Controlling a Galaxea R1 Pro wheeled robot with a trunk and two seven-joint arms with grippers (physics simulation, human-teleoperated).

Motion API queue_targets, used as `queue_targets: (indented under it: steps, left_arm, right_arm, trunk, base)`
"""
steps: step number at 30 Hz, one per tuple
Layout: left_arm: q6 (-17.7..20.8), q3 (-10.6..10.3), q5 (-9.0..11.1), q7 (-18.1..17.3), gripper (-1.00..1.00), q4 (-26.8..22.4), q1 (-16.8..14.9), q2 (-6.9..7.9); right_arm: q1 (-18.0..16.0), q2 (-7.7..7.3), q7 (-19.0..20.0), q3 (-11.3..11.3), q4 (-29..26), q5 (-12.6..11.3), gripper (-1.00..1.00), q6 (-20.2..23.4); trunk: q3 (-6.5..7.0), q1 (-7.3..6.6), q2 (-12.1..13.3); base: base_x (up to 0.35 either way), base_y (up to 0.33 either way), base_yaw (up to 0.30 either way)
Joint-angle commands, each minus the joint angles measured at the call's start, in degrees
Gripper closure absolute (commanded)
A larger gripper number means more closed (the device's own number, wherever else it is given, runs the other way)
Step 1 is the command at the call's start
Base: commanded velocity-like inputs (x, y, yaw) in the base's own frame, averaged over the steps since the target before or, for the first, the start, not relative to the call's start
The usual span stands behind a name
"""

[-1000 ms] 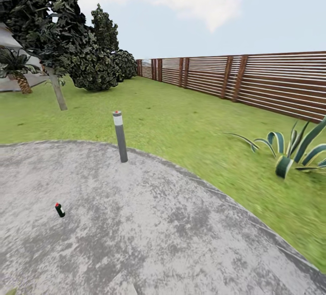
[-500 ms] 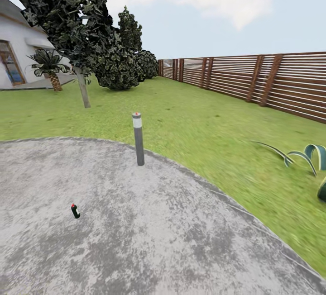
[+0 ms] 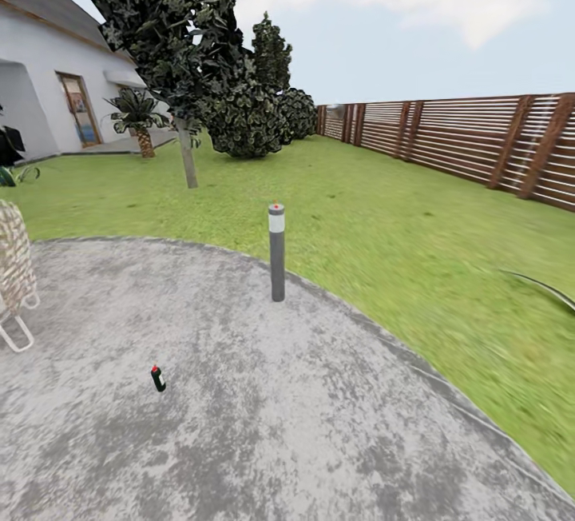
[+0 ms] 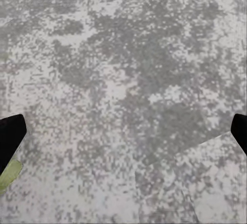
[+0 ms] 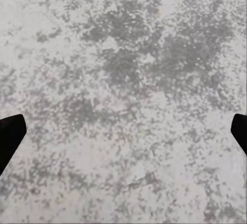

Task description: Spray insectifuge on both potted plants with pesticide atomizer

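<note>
The pesticide atomizer (image 3: 157, 378), a tiny dark bottle with a red top, stands on the round grey stone patio (image 3: 303, 425) left of centre, some way ahead of me. Of the potted plants, just one thin curved leaf (image 3: 547, 288) pokes in over the lawn at the right edge; the rest of the plant is out of view. In the left wrist view my left gripper (image 4: 123, 136) hangs open over bare stone, its dark fingertips (image 4: 10, 136) far apart. My right gripper (image 5: 123, 136) is likewise open above the patio, nothing between its fingertips (image 5: 10, 136).
A grey bollard light (image 3: 276, 253) stands at the patio's far rim. A wicker chair (image 3: 12, 273) is at the left edge. Behind the lawn are a tree (image 3: 185, 65), dark bushes (image 3: 247, 121), a palm (image 3: 140, 117), a white house (image 3: 48, 73) and a slatted fence (image 3: 479, 141).
The head camera has swung left, so everything slid right in the picture. The striped plant has almost left the right edge; house and chair have come in at the left.
</note>
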Motion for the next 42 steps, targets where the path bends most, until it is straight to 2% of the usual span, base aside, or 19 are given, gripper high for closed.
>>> queue_targets:
  steps: [1,28,36,42]
  left_arm:
    - [-0.2,0.0,0.1,0.0,-1.0,0.1,-0.1,-0.01]
    - [-0.2,0.0,0.1,0.0,-1.0,0.0,-0.1,-0.01]
    - [-0.2,0.0,0.1,0.0,-1.0,0.0,-0.1,-0.01]
    - [-0.2,0.0,0.1,0.0,-1.0,0.0,-0.1,-0.01]
  right_arm:
    - [0.0,0.02,0.0,-0.3,0.0,0.4,-1.0,-0.2]
    - [0.0,0.03,0.0,-0.2,0.0,0.4,-1.0,-0.2]
    - [0.0,0.01,0.0,-0.3,-0.2,0.4,-1.0,-0.2]
    - [0.0,0.03,0.0,-0.2,-0.2,0.4,-1.0,-0.2]
  trunk:
    - [-0.05,0.03,0.0]
    - [-0.05,0.03,0.0]
    - [-0.05,0.03,0.0]
    - [-0.05,0.03,0.0]
  base:
    - [0.339,-0.014,0.278]
    - [0.314,-0.148,0.275]
    - [0.329,-0.073,0.036]
    - [0.139,-0.004,0.008]
